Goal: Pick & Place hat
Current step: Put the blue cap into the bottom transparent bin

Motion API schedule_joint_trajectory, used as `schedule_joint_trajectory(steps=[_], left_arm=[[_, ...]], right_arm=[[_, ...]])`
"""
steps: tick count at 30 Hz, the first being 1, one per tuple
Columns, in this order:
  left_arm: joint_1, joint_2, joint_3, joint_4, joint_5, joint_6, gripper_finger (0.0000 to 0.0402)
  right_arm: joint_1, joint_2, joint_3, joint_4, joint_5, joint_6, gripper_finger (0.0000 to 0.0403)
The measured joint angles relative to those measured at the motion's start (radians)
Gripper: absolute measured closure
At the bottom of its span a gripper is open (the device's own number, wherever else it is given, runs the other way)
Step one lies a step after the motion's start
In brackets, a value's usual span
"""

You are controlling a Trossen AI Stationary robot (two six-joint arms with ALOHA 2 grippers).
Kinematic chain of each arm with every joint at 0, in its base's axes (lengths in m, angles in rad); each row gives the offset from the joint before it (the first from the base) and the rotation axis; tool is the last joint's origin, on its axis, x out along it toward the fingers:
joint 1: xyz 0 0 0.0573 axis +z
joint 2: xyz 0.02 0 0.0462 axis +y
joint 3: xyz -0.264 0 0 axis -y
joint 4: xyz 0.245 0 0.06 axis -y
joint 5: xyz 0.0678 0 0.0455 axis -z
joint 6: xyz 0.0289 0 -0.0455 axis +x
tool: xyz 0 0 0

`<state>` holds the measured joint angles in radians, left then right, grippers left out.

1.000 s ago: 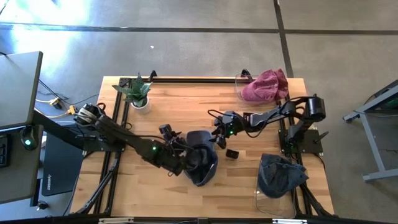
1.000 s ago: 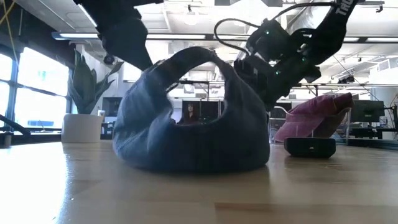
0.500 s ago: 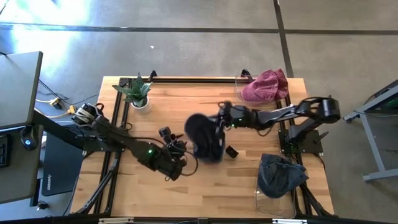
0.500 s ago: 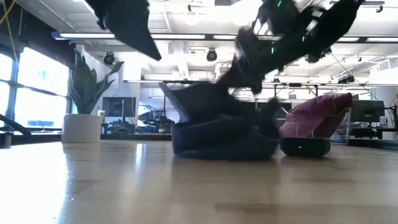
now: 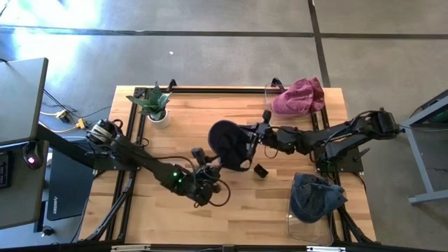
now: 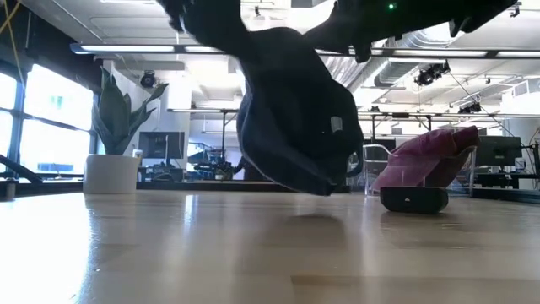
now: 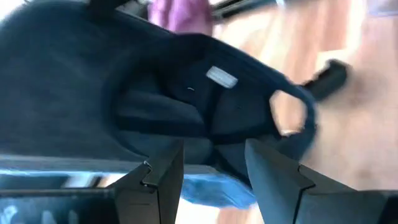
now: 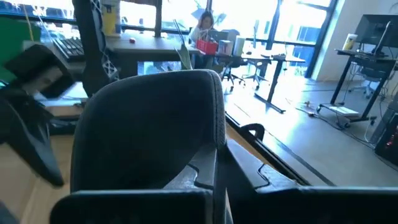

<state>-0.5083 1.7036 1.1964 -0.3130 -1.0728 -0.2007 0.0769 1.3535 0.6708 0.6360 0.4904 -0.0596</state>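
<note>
Change since the earlier frames: dark hat (image 5: 229, 145) no longer slumped on the table (image 5: 280, 210) beside the left gripper; now lifted clear of the wood and carried toward the table's centre by the right arm. Left gripper has parted from it.

Landmark: small black box (image 5: 260, 171) on the table.

- Dark hat: airborne just beside the box, on the potted-plant side. In the low view (image 6: 295, 110) it hangs free, a gap showing between its lowest edge and the wood.
- Right gripper (image 5: 253, 135): at the hat's rim on the side facing the box, fingers clenched on the fabric edge; its wrist view shows the hat (image 8: 149, 130) filling the space ahead of the fingers.
- Left gripper (image 5: 207, 173): near the box, toward the table's front edge, below the hat; fingers parted, nothing between them, as its wrist view (image 7: 211, 180) confirms, with the hat (image 7: 124, 87) ahead of them.
- Potted plant (image 5: 155, 105): well apart from the box, at the far left corner.
- Pink hat (image 5: 299, 96): far corner beyond the box.
- Grey hat (image 5: 316, 196): near the box, at the front right edge.

Hazards, as judged: the grip is a pinch on one thin rim, so the hanging weight could pull the cloth out during a swing. The drooping crown could also catch the box or the left gripper beneath it.
</note>
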Motion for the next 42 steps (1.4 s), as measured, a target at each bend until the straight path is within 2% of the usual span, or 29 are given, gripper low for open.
schedule_joint_trajectory(steps=[5,9,11,13,18,22,24,26,29,34,38,42], left_arm=[[-0.021,0.009,0.002,0.001,-0.155,0.003,0.0237],[-0.063,-0.025,0.002,-0.039,-0.337,-0.032,0.0237],[-0.073,-0.065,0.001,-0.077,-0.364,-0.055,0.0237],[-0.056,-0.134,0.000,-0.114,-0.308,-0.079,0.0236],[0.116,-0.307,0.002,-0.215,0.009,-0.103,0.0215],[0.286,-0.347,0.002,-0.208,0.293,-0.096,0.0179],[0.351,-0.346,0.001,-0.216,0.399,-0.095,0.0159],[0.395,-0.339,0.001,-0.211,0.436,-0.102,0.0140],[0.446,-0.296,0.001,-0.217,0.431,-0.125,0.0122],[0.472,-0.268,0.001,-0.257,0.512,-0.135,0.0121],[0.471,-0.268,0.001,-0.282,0.567,-0.140,0.0146],[0.469,-0.268,0.001,-0.257,0.603,-0.109,0.0210]], right_arm=[[-0.001,0.037,0.000,-0.003,0.008,-0.002,0.0383],[-0.001,0.079,0.000,0.005,0.026,-0.006,0.0395],[-0.001,0.100,0.000,0.031,0.044,-0.013,0.0395],[-0.001,0.114,0.000,0.065,0.073,-0.026,0.0390],[-0.002,0.119,0.000,0.083,0.088,-0.040,0.0392],[0.000,0.119,0.000,0.088,0.110,-0.054,0.0395],[0.000,0.119,0.000,0.088,0.126,-0.062,0.0390],[0.000,0.119,0.000,0.088,0.145,-0.076,0.0386],[0.000,0.119,0.000,0.088,0.155,-0.080,0.0388],[0.003,0.119,0.000,0.087,0.158,-0.102,0.0395],[0.003,0.115,0.000,0.085,0.176,-0.103,0.0384],[0.003,0.111,0.000,0.083,0.176,-0.102,0.0381]])
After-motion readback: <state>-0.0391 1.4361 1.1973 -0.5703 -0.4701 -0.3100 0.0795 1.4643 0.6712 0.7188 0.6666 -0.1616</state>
